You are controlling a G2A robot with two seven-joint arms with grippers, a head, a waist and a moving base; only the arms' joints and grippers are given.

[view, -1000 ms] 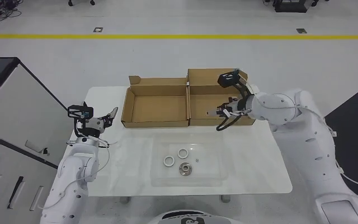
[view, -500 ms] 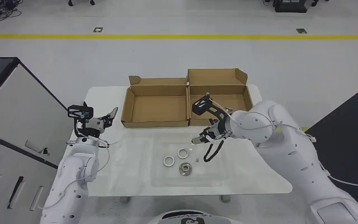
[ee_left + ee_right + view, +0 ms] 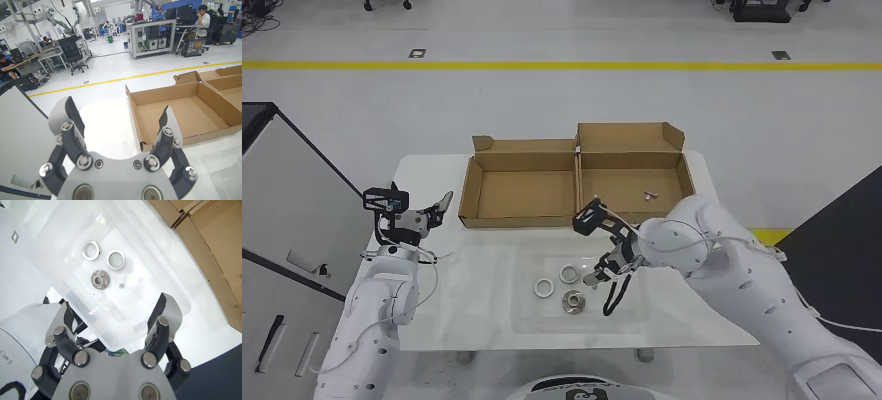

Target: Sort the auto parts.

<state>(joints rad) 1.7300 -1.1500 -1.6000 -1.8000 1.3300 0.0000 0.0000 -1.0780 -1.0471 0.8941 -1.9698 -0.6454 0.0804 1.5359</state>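
A clear tray [image 3: 527,318] at the table's front middle holds two metal rings [image 3: 542,288] [image 3: 569,272], a flanged hub [image 3: 573,299] and a tiny screw [image 3: 598,285]. My right gripper [image 3: 604,277] hangs open over the tray's right part, with nothing between its fingers. In the right wrist view the rings [image 3: 91,251] [image 3: 115,259], the hub [image 3: 100,279] and the screw [image 3: 121,286] lie just ahead of the right gripper [image 3: 114,302]. A small metal part [image 3: 649,194] lies in the right cardboard box [image 3: 622,160]. My left gripper [image 3: 435,210] [image 3: 117,106] stands open and empty at the table's left edge.
Two open cardboard boxes sit side by side at the back of the table; the left box [image 3: 519,195] [image 3: 185,113] holds nothing. A grey cabinet [image 3: 282,200] stands left of the table. Bare tabletop lies between the tray and the boxes.
My right arm swung from over the right box down and left to above the tray. A small part now lies in that box. The left arm kept still.
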